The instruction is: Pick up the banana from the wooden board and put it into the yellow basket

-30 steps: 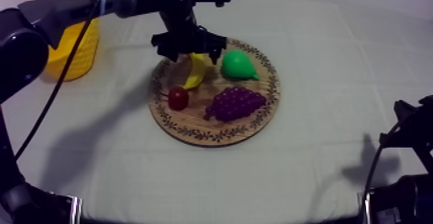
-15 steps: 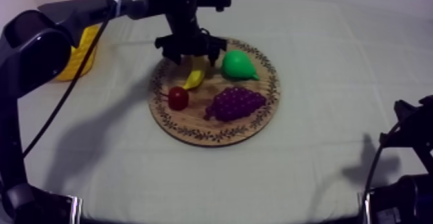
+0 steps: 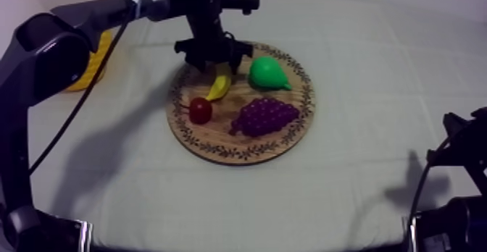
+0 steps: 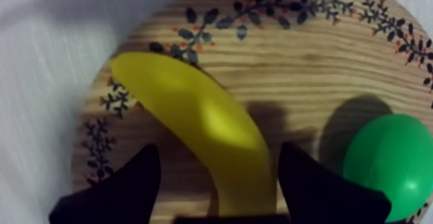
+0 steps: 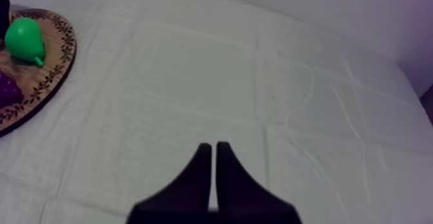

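The yellow banana (image 3: 219, 87) lies on the round wooden board (image 3: 239, 153), between the small red fruit (image 3: 201, 110) and the green pear (image 3: 268, 74). My left gripper (image 3: 214, 56) is down over the banana's far end. In the left wrist view its black fingers (image 4: 138, 175) stand apart on either side of the banana (image 4: 200, 123), open, just above the board (image 4: 309, 65). The yellow basket (image 3: 90, 59) stands at the back left, partly hidden by my left arm. My right gripper (image 5: 212, 168) is shut on nothing, low at the right (image 3: 456, 135).
Purple grapes (image 3: 264, 116) lie on the board's near right part. The pear (image 4: 393, 162) sits close beside the left gripper's right finger. In the right wrist view the pear (image 5: 22, 37) and the board's rim (image 5: 38, 78) lie far off across bare cloth.
My left gripper has dropped lower over the banana's far end, and the arm's elbow has swung inward at the left. The fruit and the right arm have stayed put.
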